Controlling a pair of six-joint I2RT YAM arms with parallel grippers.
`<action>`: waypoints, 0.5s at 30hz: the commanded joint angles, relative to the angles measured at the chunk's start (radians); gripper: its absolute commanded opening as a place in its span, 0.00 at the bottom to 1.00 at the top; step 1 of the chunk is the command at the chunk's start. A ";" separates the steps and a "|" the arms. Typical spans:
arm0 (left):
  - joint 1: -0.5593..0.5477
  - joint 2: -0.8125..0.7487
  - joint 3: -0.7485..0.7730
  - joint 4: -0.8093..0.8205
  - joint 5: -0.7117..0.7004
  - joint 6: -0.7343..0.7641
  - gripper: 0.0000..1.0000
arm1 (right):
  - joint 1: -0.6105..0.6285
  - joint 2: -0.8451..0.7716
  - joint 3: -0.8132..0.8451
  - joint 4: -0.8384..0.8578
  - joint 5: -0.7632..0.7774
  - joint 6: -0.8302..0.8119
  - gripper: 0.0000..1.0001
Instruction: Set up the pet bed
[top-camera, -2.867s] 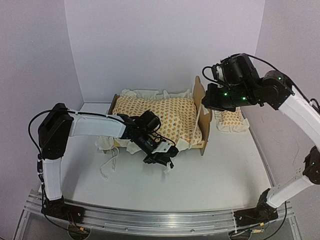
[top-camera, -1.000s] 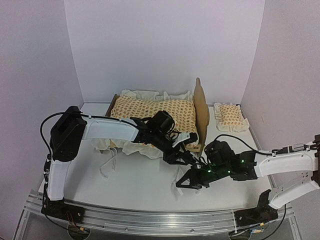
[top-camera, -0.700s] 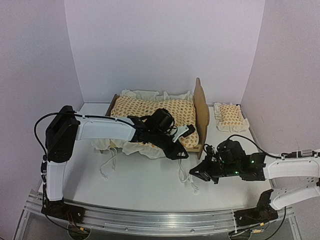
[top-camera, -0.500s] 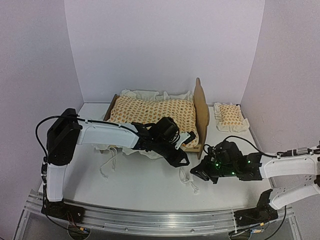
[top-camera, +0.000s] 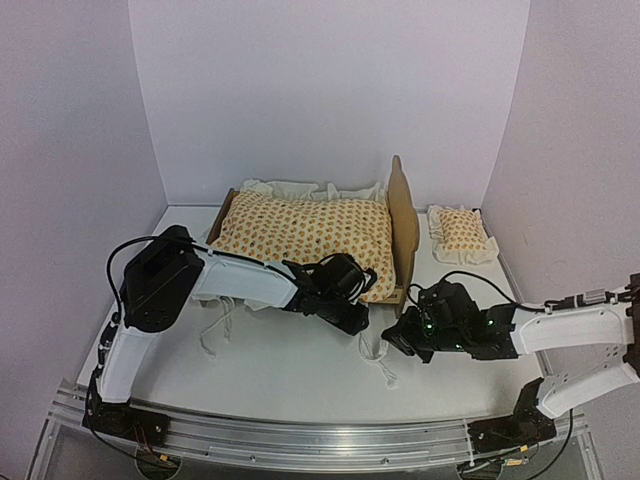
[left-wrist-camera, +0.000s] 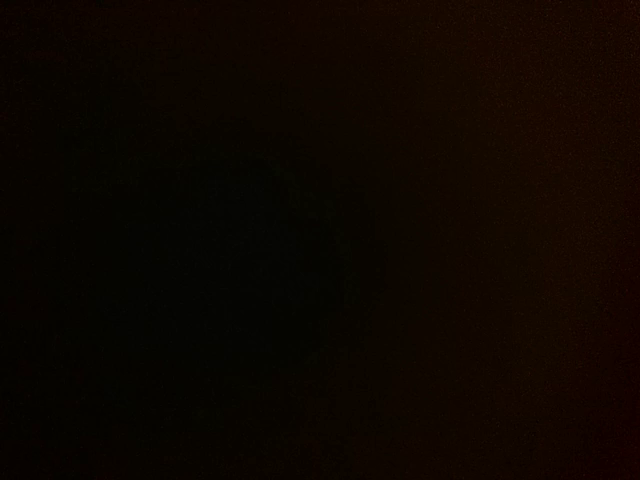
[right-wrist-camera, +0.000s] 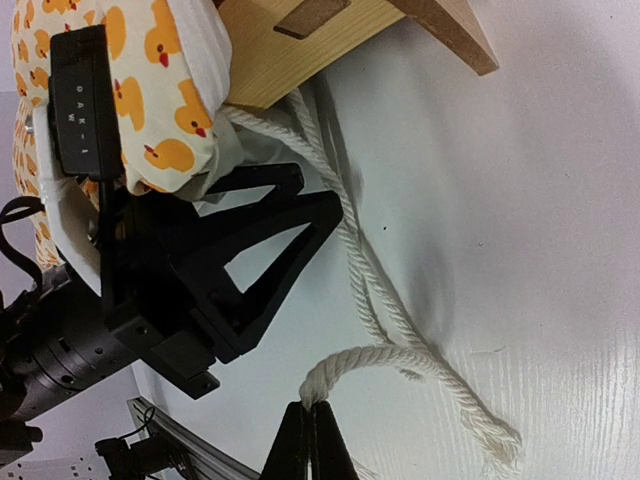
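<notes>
Set-up at the mattress-tidying step, as judged. The left gripper lay low against the near side rail of the pet bed, at the headboard end, its tips at the white tie cord. Its jaws were partly open, whether closing could not be told, and its wrist view was black. The pet bed stood at the back of the tabletop. The tie cord trailed from the bed's near corner. The right gripper, jaws pressed together, touched the cord's end; a pinch was unclear. The pillow lay beyond the headboard. Next, probably: tuck ruffle and cord, then place the pillow.
</notes>
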 joint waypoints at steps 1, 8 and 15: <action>0.003 0.018 0.069 0.025 -0.031 -0.024 0.35 | -0.003 0.023 0.028 0.050 0.008 0.002 0.00; 0.017 0.023 0.098 0.051 -0.069 -0.005 0.27 | -0.003 0.062 0.031 0.071 -0.020 -0.005 0.00; 0.026 0.047 0.089 0.052 -0.018 0.001 0.00 | -0.005 0.086 0.038 0.091 -0.017 -0.004 0.00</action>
